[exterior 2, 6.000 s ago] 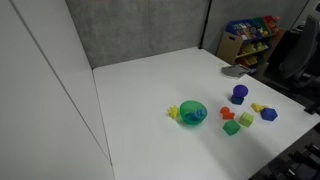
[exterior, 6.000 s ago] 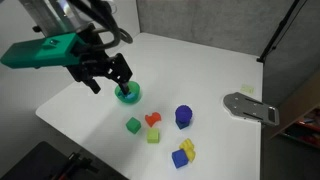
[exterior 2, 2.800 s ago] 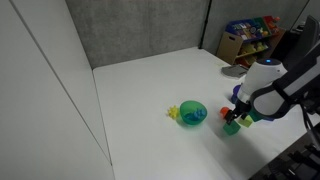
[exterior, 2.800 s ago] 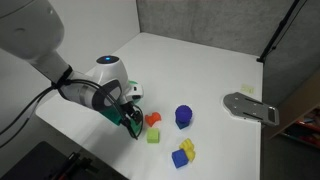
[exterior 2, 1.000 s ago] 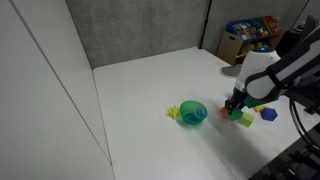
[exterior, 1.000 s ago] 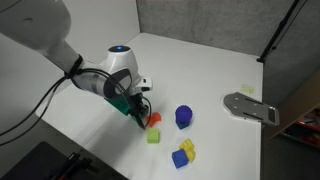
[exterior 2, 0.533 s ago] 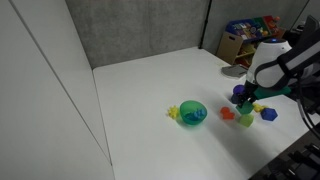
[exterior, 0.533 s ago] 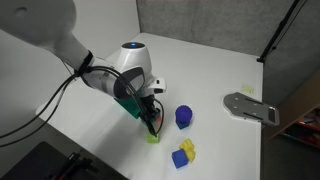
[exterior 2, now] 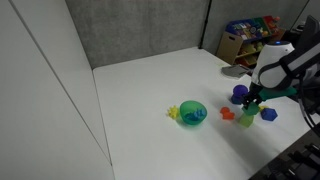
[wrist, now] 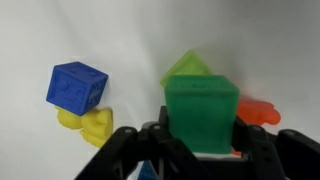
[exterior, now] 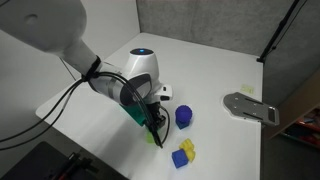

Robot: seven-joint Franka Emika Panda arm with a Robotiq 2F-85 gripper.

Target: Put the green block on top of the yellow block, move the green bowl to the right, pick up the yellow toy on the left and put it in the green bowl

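Note:
In the wrist view my gripper [wrist: 202, 138] is shut on the green block [wrist: 202, 112] and holds it just over the yellow block [wrist: 188, 67], which peeks out behind it. In both exterior views the gripper [exterior: 155, 130] [exterior 2: 249, 107] hangs low over the cluster of blocks, and the yellow block [exterior 2: 247, 121] shows under it. The green bowl [exterior 2: 192, 113] stands left of the cluster, with the yellow toy [exterior 2: 174, 112] touching its left side. The arm hides the bowl in an exterior view.
A blue ball [exterior: 184, 116] [exterior 2: 240, 93], a red piece [exterior 2: 227, 114] [wrist: 262, 112] and a blue block on a yellow piece [exterior: 183, 153] [wrist: 77, 86] lie close around the gripper. A grey flat object [exterior: 250, 107] lies further off. A toy shelf [exterior 2: 248, 40] stands behind the table.
The gripper has carried the green block from beside the red piece across to over the yellow block and has come lower. The bowl and the yellow toy have not moved.

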